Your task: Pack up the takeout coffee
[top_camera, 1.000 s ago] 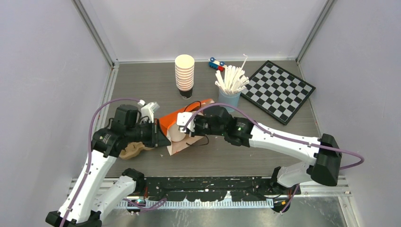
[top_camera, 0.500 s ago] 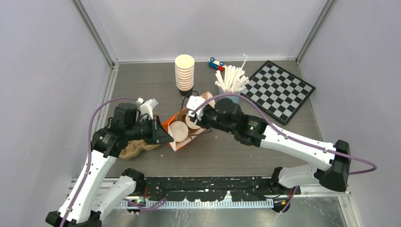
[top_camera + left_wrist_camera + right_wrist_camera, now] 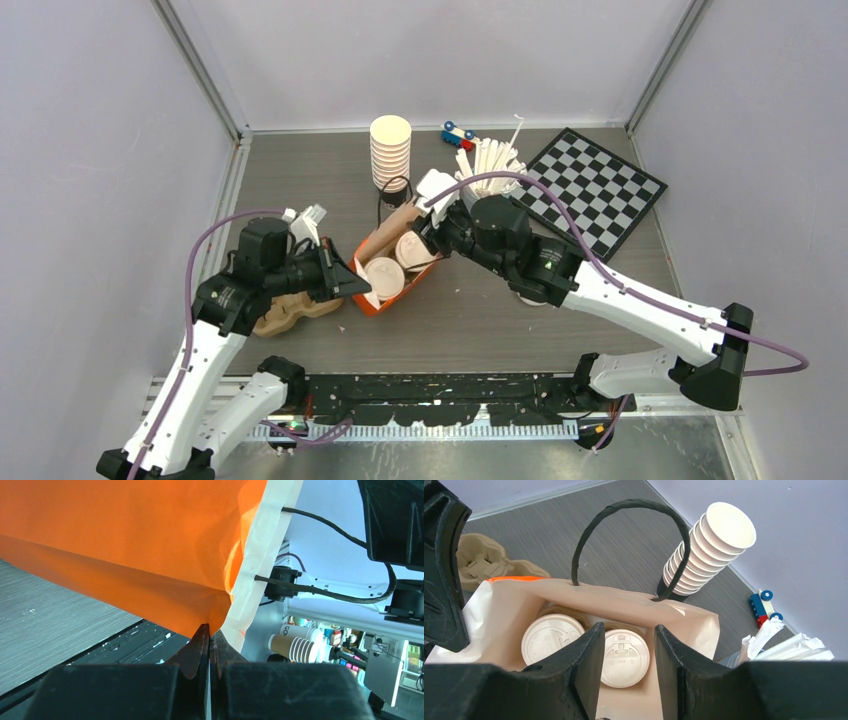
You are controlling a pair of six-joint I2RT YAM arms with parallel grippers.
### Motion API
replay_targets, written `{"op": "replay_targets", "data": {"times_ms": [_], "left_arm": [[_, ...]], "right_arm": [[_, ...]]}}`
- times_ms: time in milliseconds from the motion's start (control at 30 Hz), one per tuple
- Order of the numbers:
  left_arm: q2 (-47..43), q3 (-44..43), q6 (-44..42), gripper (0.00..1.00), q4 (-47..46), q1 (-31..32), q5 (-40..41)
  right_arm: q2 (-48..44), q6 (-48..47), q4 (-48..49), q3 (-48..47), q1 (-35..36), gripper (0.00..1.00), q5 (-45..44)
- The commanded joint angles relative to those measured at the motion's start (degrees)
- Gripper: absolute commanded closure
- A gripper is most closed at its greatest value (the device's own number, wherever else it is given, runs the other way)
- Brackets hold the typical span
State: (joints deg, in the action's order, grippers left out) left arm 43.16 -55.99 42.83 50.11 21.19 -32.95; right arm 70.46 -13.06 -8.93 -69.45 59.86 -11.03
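The first cup (image 3: 553, 639) and the second cup (image 3: 625, 656) sit lids up, side by side, inside the orange paper bag (image 3: 634, 605), so the loading step looks about finished. The left gripper (image 3: 209, 636) is pressed together, pinching the bag's rim to hold the mouth wide. The right gripper (image 3: 626, 630) hangs over the second cup with its jaws spread, gripping nothing. Next it needs a straight lift out, clear of the black handle (image 3: 634, 501). The cup bodies are hidden below the lids. The fingers may be touching the bag's wall, but that is hard to make out.
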Motion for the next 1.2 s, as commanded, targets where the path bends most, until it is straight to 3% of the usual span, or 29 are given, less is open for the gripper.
{"op": "replay_targets", "data": {"times_ms": [0, 367, 1167], "left_arm": [[0.5, 0.3, 3.8, 1.00, -2.3, -0.2, 0.6], [2.1, 0.3, 11.4, 1.00, -4.3, -0.2, 2.4], [1.9, 4.2, 16.1, 1.00, -11.4, -0.2, 7.4]], "right_arm": [[-1.0, 2.1, 1.1, -3.5, -0.3, 0.54, -3.0], [2.9, 5.0, 1.3, -10.8, -0.7, 0.52, -5.9], [-0.2, 11.1, -7.4, -12.1, -0.8, 0.52, -15.5]]}}
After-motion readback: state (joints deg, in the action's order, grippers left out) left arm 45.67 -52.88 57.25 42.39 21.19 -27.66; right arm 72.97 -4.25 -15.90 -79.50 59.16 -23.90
